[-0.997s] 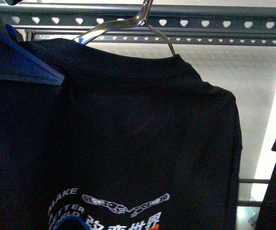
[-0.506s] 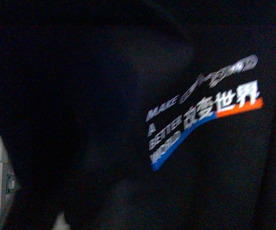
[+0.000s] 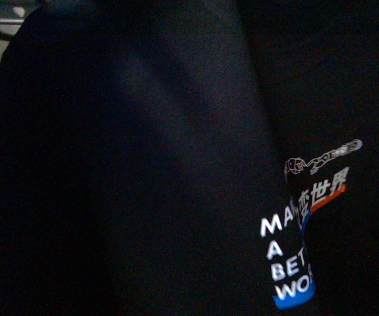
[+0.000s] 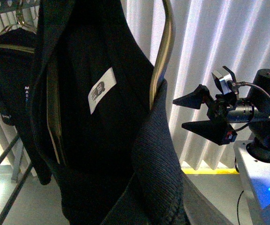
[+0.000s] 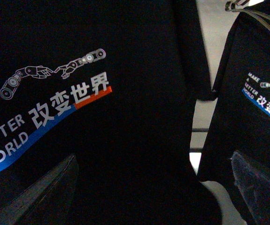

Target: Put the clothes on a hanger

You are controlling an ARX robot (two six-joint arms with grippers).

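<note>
- While my right tool (image 4: 181, 114) stands released, jaws spread wide, the black T-shirt (image 3: 143, 164) hangs straight ahead of it, long axis vertical, print facing it.
- My left tool is hidden behind the ribbed collar (image 4: 156, 159); I cannot tell its grip, though that arm looks nearer the shirt.
- A wire hanger (image 4: 165, 51) runs through the neck.
- The rack (image 3: 1, 9) shows above and left of the shirt in the front view; a second printed shirt (image 5: 261, 108) hangs nearby.
</note>
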